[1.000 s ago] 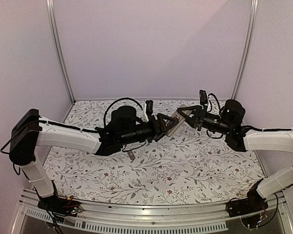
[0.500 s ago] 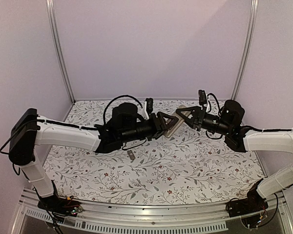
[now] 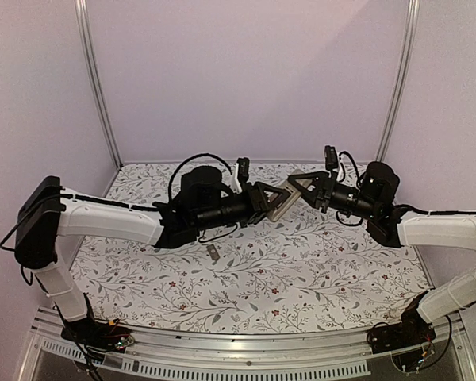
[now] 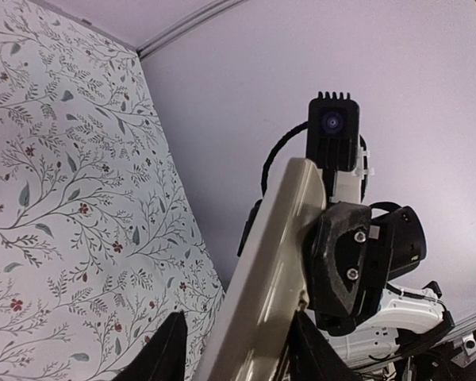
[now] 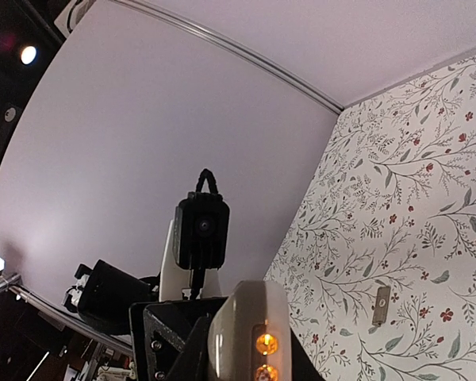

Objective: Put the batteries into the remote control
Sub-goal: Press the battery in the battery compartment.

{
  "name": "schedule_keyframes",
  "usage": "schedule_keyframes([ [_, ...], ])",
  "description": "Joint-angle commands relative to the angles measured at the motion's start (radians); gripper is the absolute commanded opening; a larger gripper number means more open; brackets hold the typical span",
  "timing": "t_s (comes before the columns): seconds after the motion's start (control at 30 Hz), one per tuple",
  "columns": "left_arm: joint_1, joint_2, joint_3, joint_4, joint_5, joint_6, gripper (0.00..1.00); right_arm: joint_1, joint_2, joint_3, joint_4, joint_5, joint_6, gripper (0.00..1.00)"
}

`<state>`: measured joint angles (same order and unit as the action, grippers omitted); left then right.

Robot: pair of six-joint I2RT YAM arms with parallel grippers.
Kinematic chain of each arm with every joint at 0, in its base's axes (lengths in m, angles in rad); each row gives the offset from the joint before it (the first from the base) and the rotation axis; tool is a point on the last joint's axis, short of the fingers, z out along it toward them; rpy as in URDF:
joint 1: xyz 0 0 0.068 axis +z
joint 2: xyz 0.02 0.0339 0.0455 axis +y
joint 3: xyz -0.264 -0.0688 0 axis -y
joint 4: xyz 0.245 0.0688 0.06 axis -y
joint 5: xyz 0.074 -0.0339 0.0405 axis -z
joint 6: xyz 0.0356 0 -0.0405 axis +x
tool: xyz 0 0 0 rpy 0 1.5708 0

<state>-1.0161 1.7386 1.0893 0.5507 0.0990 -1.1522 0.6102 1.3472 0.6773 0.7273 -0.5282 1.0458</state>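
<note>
The two arms meet in the air over the middle of the flowered table (image 3: 317, 278), and the remote (image 3: 280, 206) hangs between them, well above the cloth and tilted, its lower end toward the left arm and its upper end toward the right arm. The right gripper (image 3: 296, 188) is clamped narrowly on the upper part of the remote; in the left wrist view one of its black fingers (image 4: 345, 270) presses flat against the side of the tan bar. The left gripper (image 3: 274, 200) straddles the lower part of the remote with its jaws partly apart: one finger (image 4: 168, 353) stands just beside the bar with a sliver of cloth showing between them, and the other sits close against the far side. In the right wrist view the end of the remote shows two small orange spots. A small grey piece (image 3: 213, 253) lies flat on the table below the left arm, well apart from both grippers.
</note>
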Motion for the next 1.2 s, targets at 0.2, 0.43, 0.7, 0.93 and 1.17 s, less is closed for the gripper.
schedule_keyframes([
  [0.2,0.017,-0.037,-0.011,-0.201,-0.025,0.103,0.44,-0.017,-0.028,0.021,-0.016,-0.029,-0.045,0.00],
  [0.43,0.017,-0.045,-0.038,-0.209,-0.021,0.104,0.50,-0.020,-0.013,0.018,0.071,-0.038,0.030,0.00],
  [0.7,0.013,-0.047,-0.038,-0.219,-0.026,0.109,0.58,-0.021,-0.006,0.020,0.110,-0.034,0.068,0.00],
  [0.93,0.011,-0.062,-0.059,-0.242,-0.028,0.125,0.57,-0.047,-0.021,0.028,0.105,-0.037,0.075,0.00],
  [1.17,0.003,-0.065,-0.028,-0.308,-0.035,0.180,0.59,-0.052,-0.021,0.033,0.090,-0.048,0.068,0.00],
])
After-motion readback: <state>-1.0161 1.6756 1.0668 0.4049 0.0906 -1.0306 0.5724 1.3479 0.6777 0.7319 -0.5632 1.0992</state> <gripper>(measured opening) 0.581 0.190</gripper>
